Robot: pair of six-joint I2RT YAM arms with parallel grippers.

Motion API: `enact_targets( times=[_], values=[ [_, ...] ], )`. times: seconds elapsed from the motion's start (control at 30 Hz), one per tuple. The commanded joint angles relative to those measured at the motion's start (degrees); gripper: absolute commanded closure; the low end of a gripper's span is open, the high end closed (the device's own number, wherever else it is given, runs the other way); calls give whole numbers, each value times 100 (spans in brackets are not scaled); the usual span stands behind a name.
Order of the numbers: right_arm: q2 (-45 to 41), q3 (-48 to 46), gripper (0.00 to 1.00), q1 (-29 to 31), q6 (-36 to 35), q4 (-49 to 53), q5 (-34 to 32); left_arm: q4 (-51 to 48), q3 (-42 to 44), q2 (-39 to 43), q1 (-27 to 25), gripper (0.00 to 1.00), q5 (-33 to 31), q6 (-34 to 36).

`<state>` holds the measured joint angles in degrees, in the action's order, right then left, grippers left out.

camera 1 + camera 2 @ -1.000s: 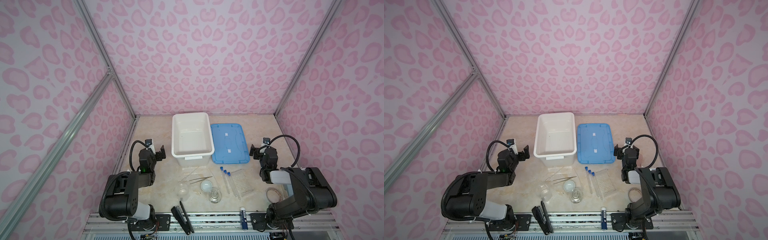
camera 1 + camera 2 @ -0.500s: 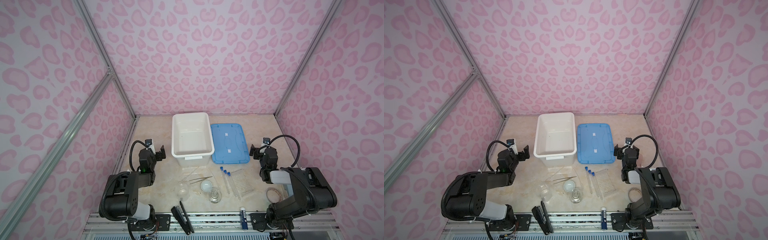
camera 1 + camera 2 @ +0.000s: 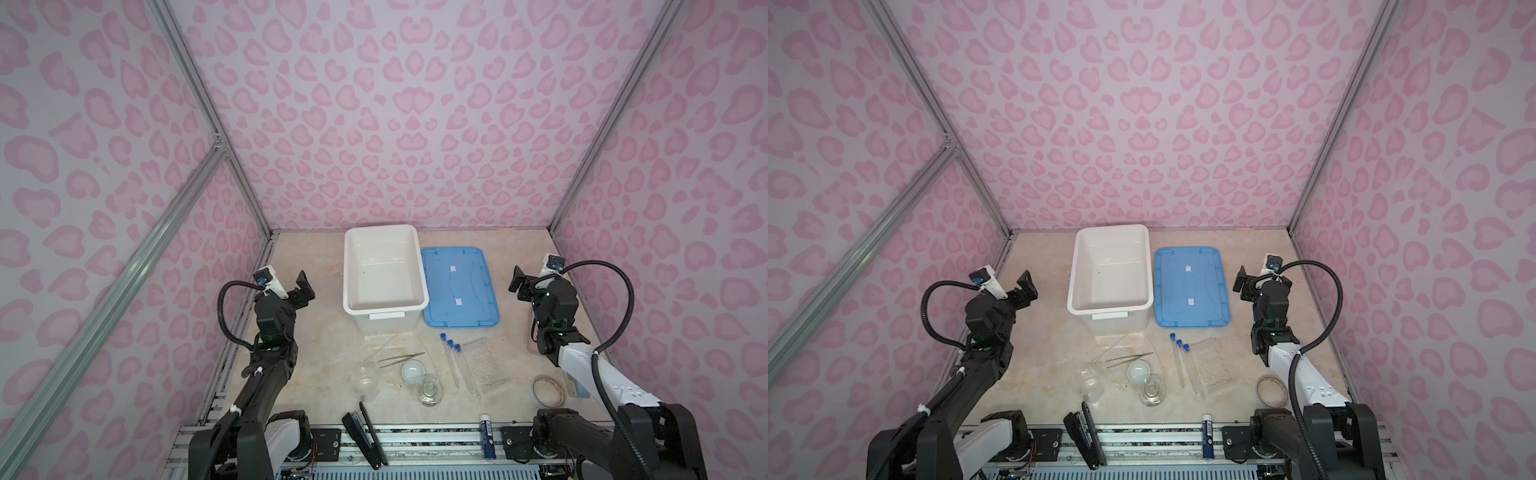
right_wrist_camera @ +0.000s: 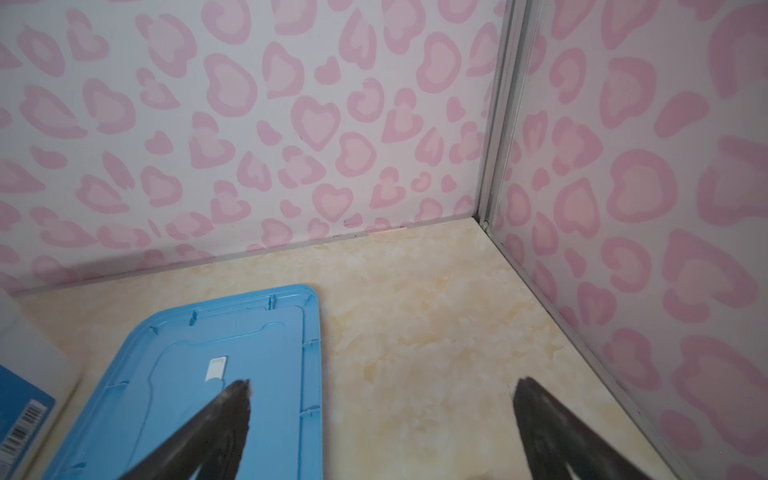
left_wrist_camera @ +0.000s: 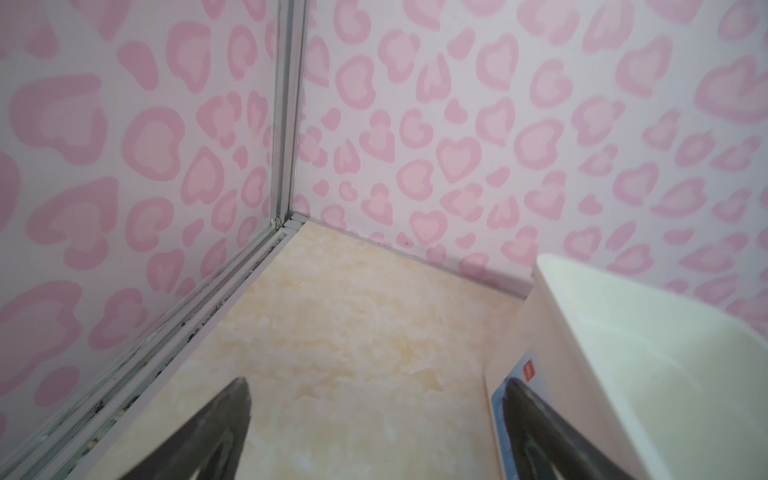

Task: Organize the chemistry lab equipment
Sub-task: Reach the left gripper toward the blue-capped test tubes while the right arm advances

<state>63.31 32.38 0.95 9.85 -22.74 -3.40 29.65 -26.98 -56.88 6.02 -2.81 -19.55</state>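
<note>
Top views both show the lab gear loose on the near table: three blue-capped tubes beside one clear rack, one pair of tweezers, one white dome, one jar, one flask, and droppers too faint to count. One white bin and one blue lid sit farther back. A stapler, stick and tape roll lie nearest. The left gripper and right gripper hover wide and empty at the sides, and only the arms have moved since a second ago.

The worktop looks like smooth, marbled stone-pattern laminate with a soft sheen. The white bin is glossy plastic. The blue lid is smooth, slightly translucent plastic. The tweezers are bright metal. The jar is clear glass and the rack clear plastic. The walls look matt, their frame rails brushed metal.
</note>
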Motion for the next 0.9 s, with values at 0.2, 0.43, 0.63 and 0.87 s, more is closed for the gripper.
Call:
enact_targets(
  times=[0.2,0.43,0.63,0.87],
  values=[
    [-369,1230,5,-5,1026,3079,2175,-4719,-2212,933,-1835,1,146,-1531],
    [-31,2295,4,707,276,4517,2381,-5821,-3135,464,-4201,2,-1274,-1813],
    [-372,2159,2,900,563,4819,2686,-5977,-3763,-541,-5701,4,-1327,-1951],
    [-592,2147,2,892,847,5612,2670,-6174,-4678,-2201,-7076,10,-1353,-2139]
  ],
)
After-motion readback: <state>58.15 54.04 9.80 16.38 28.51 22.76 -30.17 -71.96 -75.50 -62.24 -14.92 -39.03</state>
